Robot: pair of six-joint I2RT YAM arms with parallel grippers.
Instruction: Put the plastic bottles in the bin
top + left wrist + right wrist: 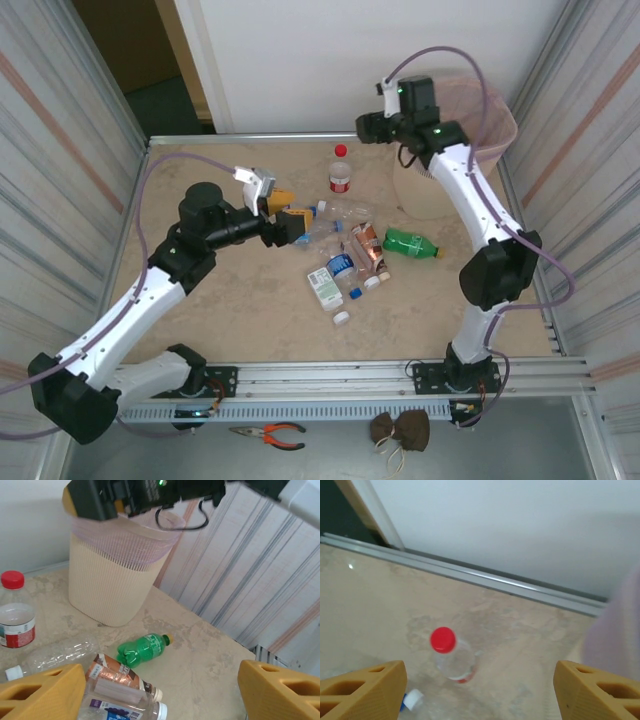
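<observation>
The bin [428, 200] stands at the far right corner of the desk [250, 295], with a pink liner [125, 545] folded over its rim. The plastic bottles [345, 262] lie scattered at the desk's middle: a green bottle [410, 243] on its side nearest the bin, and a red-capped bottle [340, 170] upright toward the far edge. The left end effector [289, 210] hovers released and empty over the cluster. The right end effector [480, 695] — jaws apart, holding nothing — hangs beside the bin's rim.

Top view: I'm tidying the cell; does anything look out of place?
Stray pliers and a brown pouch lie on the near ledge, no part of the sorting.
</observation>
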